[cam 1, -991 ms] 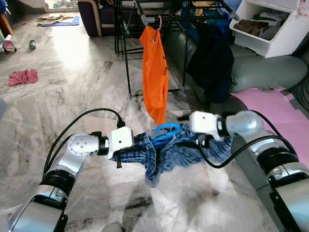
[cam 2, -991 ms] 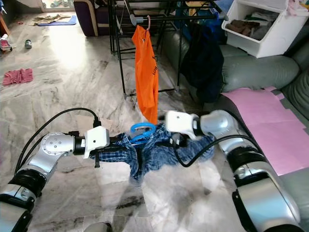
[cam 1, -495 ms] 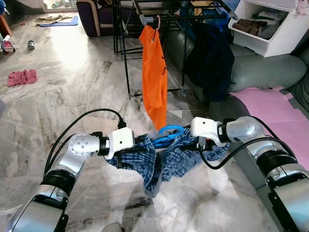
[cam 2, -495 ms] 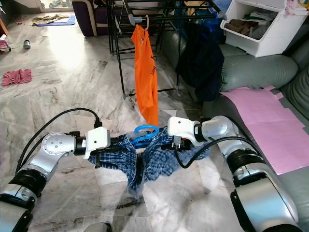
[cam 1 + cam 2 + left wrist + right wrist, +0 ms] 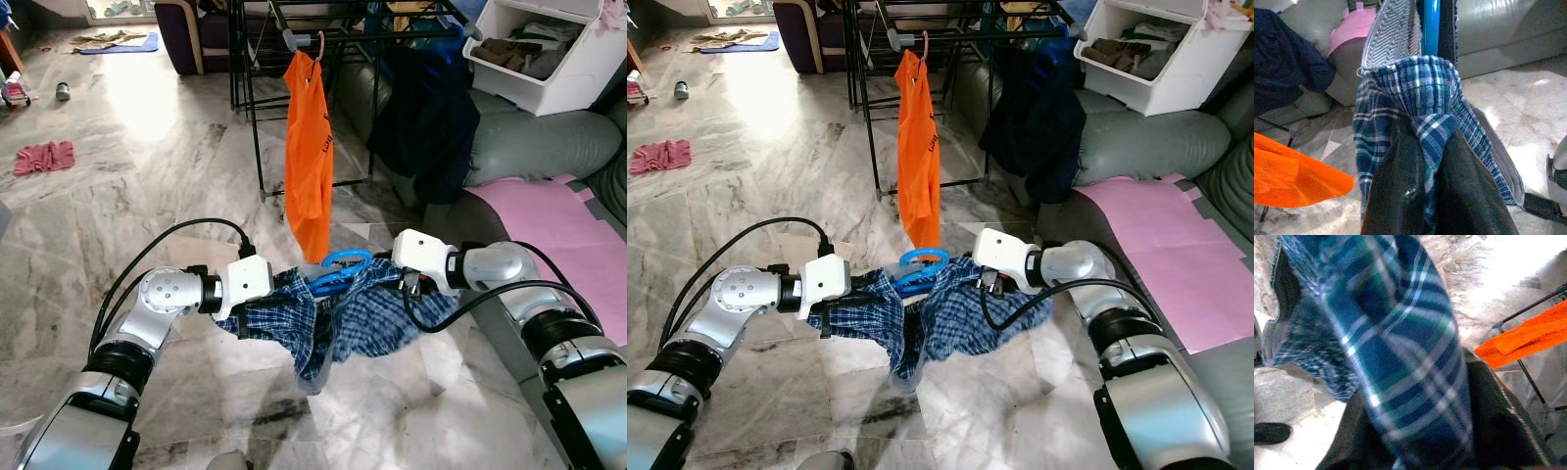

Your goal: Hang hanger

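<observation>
Plaid shirt [image 5: 343, 318] on your blue hanger [image 5: 338, 271] hangs stretched between both grippers, long axis running left to right across you, hook pointing toward the drying rack [image 5: 294, 29]. Your left gripper [image 5: 1432, 147] pinches one fold; your right gripper [image 5: 1415, 431] clamps the other end, low before the orange garment [image 5: 309, 147].

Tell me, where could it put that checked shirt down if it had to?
Bare marble floor lies open between the red cloth and the drying rack. It is crowded around the orange shirt, dark garment and sofa.
</observation>
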